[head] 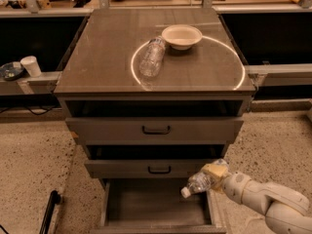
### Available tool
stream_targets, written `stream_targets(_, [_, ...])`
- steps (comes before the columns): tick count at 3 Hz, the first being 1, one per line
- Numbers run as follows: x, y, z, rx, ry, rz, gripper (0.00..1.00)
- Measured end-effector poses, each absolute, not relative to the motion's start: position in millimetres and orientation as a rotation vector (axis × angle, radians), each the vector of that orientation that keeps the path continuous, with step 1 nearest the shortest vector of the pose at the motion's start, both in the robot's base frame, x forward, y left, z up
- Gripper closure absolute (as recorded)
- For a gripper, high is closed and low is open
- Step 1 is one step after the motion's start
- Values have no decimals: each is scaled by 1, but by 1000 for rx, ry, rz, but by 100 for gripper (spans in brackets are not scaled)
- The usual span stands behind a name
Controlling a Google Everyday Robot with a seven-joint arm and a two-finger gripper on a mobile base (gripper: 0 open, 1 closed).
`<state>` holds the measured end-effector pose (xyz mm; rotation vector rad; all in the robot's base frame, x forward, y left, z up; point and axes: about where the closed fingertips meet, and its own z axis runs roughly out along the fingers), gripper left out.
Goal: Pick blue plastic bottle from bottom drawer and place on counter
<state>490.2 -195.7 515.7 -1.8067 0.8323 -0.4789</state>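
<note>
The blue plastic bottle (199, 182), clear with a white cap, is held tilted, cap pointing down-left, over the right side of the open bottom drawer (151, 204). My gripper (213, 173) is shut on the bottle's base end, with the white arm reaching in from the lower right. The bottle is above the drawer's rim, just in front of the middle drawer's face. The counter (102, 62) is the glossy top of the cabinet with a bright ring reflection.
Another clear bottle (151, 57) lies on the counter next to a cream bowl (181, 35). The two upper drawers (156, 129) stand slightly open. A paper cup (31, 66) sits on a ledge at left. A black pole (48, 209) lies on the floor at lower left.
</note>
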Motion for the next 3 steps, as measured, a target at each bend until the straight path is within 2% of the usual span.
stream_targets(3, [501, -189, 659, -1811, 631, -642, 100])
